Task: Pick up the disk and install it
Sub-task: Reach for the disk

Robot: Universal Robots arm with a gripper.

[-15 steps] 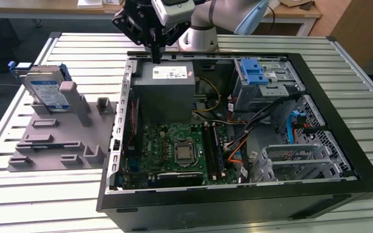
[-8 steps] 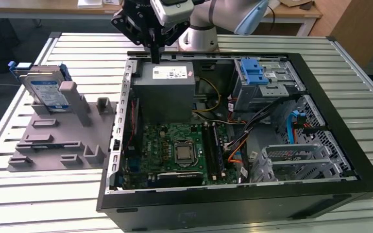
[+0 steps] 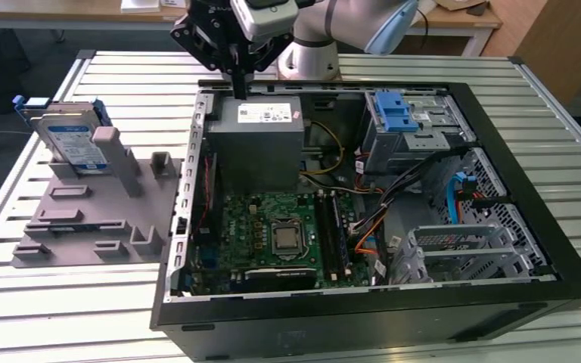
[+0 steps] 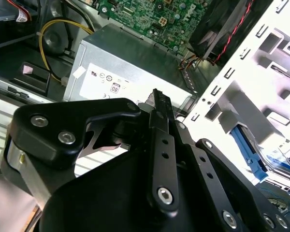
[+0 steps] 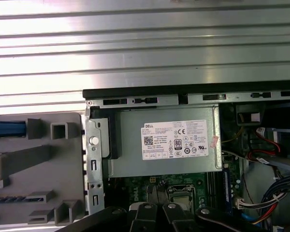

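Overhead, the arm is cut off by the exterior view's upper edge. Its gripper [image 3: 240,91] hangs at about eleven o'clock of the open computer case [image 3: 532,151], just above the grey power supply [image 3: 260,144]. The fingers are pressed together into one thin black bar and grip nothing.

The disk [image 3: 72,144] stands on edge in a grey holder [image 3: 79,227] on the slatted table [image 3: 58,302]. It is at nine o'clock from the case and well apart from the gripper, and the holder's posts hide its lower part.

In the first wrist view the disk [image 5: 7,128] seems to be a thin blue strip running out of the picture. In the second wrist view the gripper's [image 4: 156,94] black linkage covers much of the scene. Beyond it a blue edge and a scrap of label, apparently the disk [image 4: 261,154], peek past the washed-out holder.

The case holds the power supply, a green motherboard [image 3: 270,234] at six o'clock from it, a drive cage [image 3: 411,128] with a blue latch [image 3: 396,113] at three o'clock, and tangled cables [image 3: 371,227].
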